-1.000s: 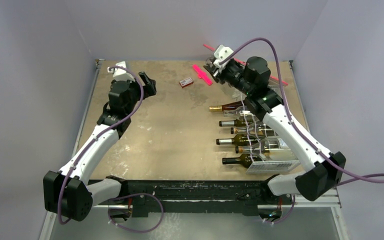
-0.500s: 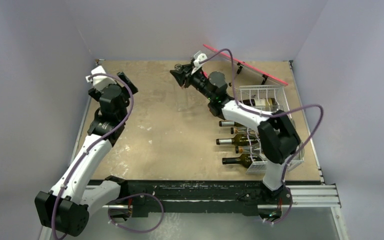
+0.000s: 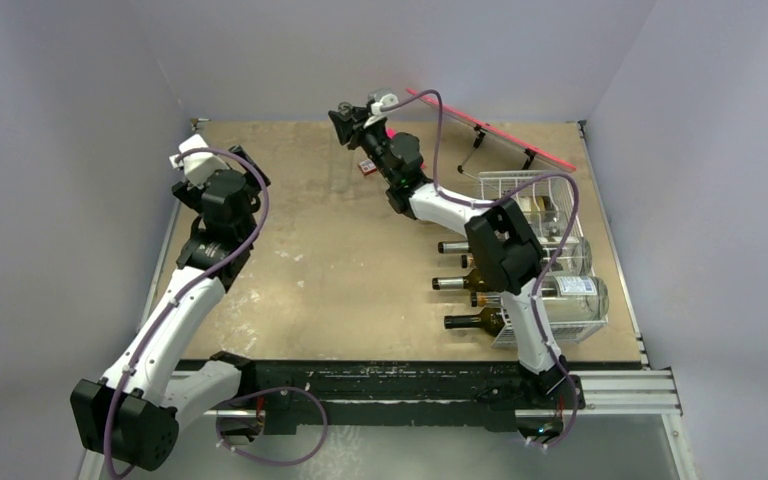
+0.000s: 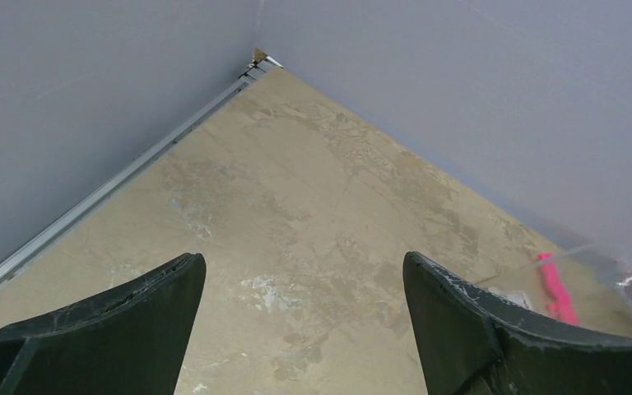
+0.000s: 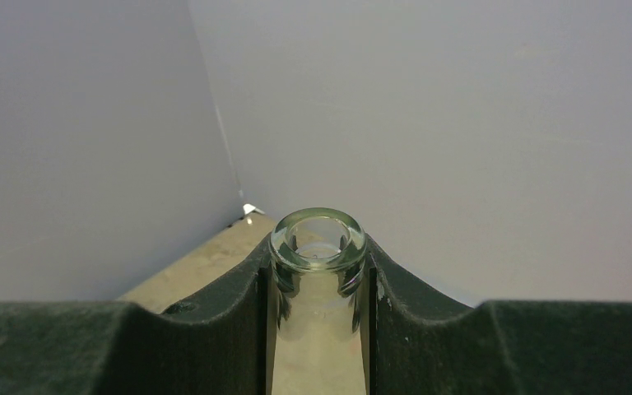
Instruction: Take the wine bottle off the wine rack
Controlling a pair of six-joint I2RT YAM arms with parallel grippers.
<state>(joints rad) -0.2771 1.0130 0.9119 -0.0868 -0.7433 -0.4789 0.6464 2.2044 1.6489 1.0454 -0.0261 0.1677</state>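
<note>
The white wire wine rack (image 3: pixel 545 250) stands at the right of the table with several bottles lying in it, necks pointing left. My right gripper (image 3: pixel 346 120) is stretched out over the far middle of the table, well left of the rack. In the right wrist view it (image 5: pixel 318 259) is shut on the neck of a clear glass wine bottle (image 5: pixel 318 239), whose open mouth sticks out past the fingertips. The bottle's clear body shows faintly below the gripper in the top view. My left gripper (image 3: pixel 245 168) is open and empty over the far left of the table, as the left wrist view (image 4: pixel 304 263) also shows.
A pink flat board on a stand (image 3: pixel 490 128) leans at the back right. A small red box (image 3: pixel 368 166) lies near the right gripper. A pink piece (image 4: pixel 553 288) lies on the table. Grey walls close in the far side and both sides.
My right arm has swung left from above the rack to the far middle of the table. My left arm has shifted a little left and back.
</note>
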